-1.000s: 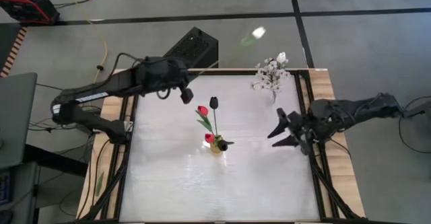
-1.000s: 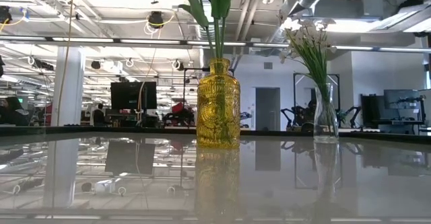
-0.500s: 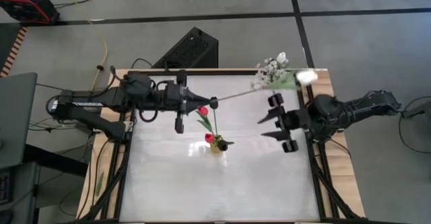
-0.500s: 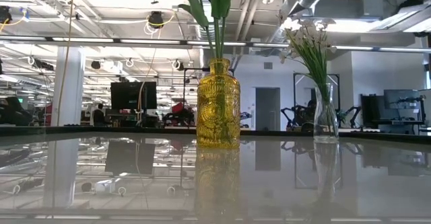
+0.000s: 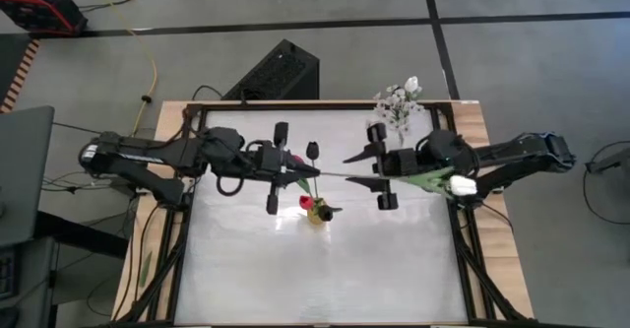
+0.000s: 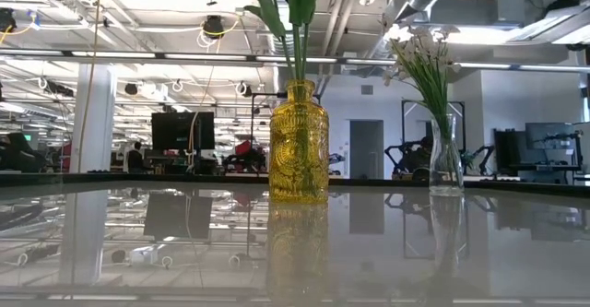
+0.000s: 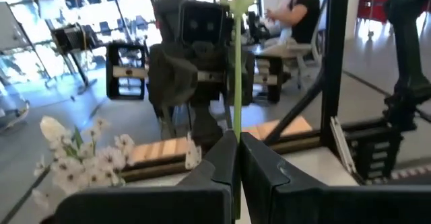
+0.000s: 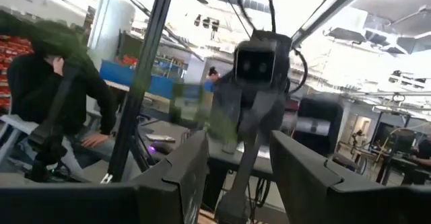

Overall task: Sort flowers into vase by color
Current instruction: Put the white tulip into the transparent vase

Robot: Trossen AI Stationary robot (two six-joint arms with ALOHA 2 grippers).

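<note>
Left gripper (image 5: pixel 285 173) clamped on the stem of a white tulip (image 5: pixel 461 185), just left of the yellow vase (image 5: pixel 316 213), stem held level so the bloom end reached across to the right. Right gripper (image 5: pixel 379 175) spread wide around that stem, right of the yellow vase, probably for a handover. Clear vase (image 5: pixel 399 131) with white blossoms back near the far table edge (image 5: pixel 315 103). Plenty of bare tabletop nearer than the yellow vase.

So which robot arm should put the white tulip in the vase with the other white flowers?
Probably the right. The left gripper pinches the white tulip by its stem end, but the right gripper stands open around the stem, nearer the clear vase.
</note>
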